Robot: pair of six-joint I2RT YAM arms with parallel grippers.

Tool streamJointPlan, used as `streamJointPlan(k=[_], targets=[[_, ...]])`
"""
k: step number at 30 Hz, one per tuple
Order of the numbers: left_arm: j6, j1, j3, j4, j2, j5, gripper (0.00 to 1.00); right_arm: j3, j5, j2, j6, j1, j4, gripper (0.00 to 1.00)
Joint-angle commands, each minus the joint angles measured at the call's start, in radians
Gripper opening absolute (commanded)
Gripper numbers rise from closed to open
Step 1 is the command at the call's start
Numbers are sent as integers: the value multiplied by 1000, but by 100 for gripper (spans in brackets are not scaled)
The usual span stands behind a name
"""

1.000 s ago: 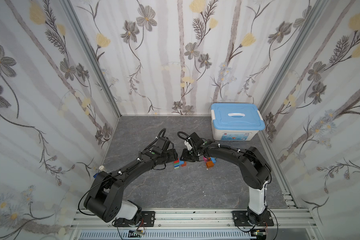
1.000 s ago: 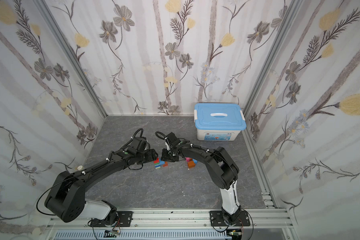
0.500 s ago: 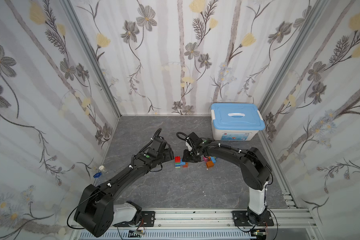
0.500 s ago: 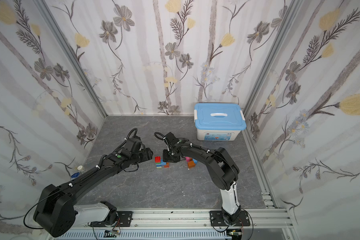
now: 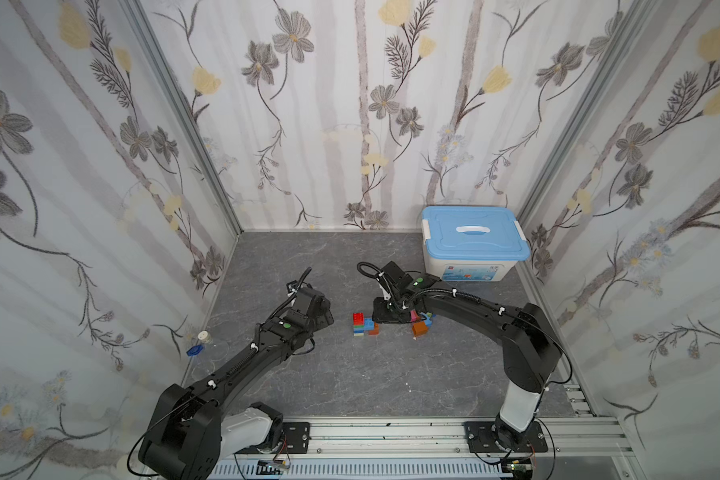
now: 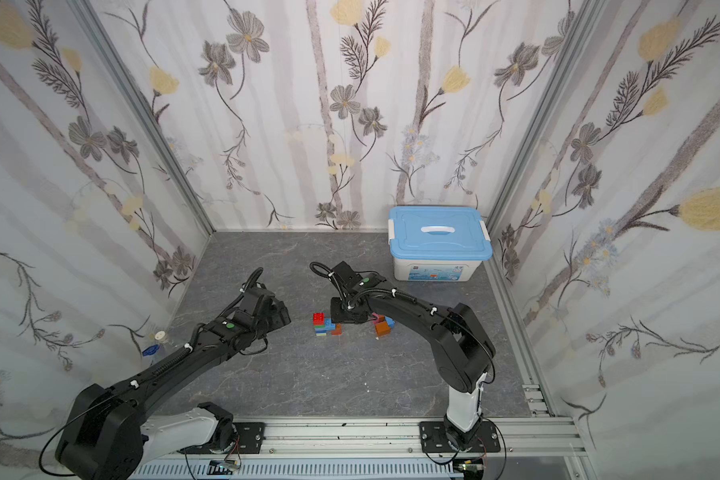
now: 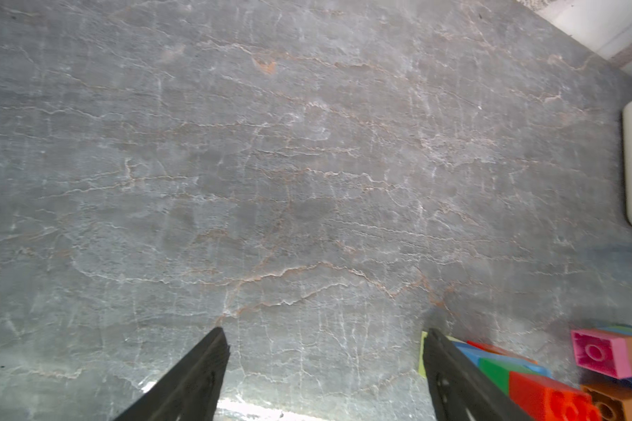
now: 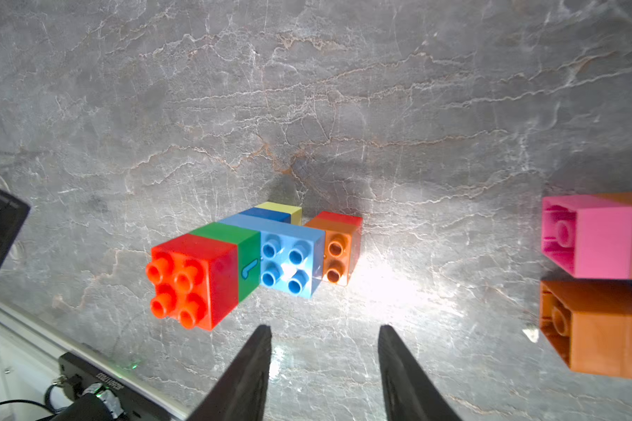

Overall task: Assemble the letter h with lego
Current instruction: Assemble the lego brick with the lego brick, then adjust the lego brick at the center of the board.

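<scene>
Stretched low and diagonal across the grey tabletop [image 5: 350, 374], with left gripper [image 7: 325, 331] spread wide and empty, near the lego assembly [image 8: 241, 262]. Bent down over that stack with right gripper [image 8: 324, 328] parted, gripping nothing; pink brick [image 8: 595, 237] and orange brick [image 8: 613, 328] lying loose alongside. Since a second ago: drawn back off the bricks on the left, unclenched on the right.
</scene>
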Motion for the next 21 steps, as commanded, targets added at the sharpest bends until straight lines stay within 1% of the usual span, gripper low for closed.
streamJointPlan(k=[1,3,7,13,16,21], targets=[[23,16,-26,33,-6,-97,87,44,109,-25,-27,41,-64,53],[28,28,-50,51,-17,-122,87,81,155,-23,-9,93,-77,53],[60,60,-99,113,-33,-135,88,155,248,10,0,144,-90,54],[71,98,-158,167,-64,-119,88,305,307,139,-14,149,-189,51],[71,110,-171,162,-84,-115,89,332,306,180,-11,150,-202,51],[74,132,-200,196,-110,-99,89,332,310,223,-1,152,-213,49]])
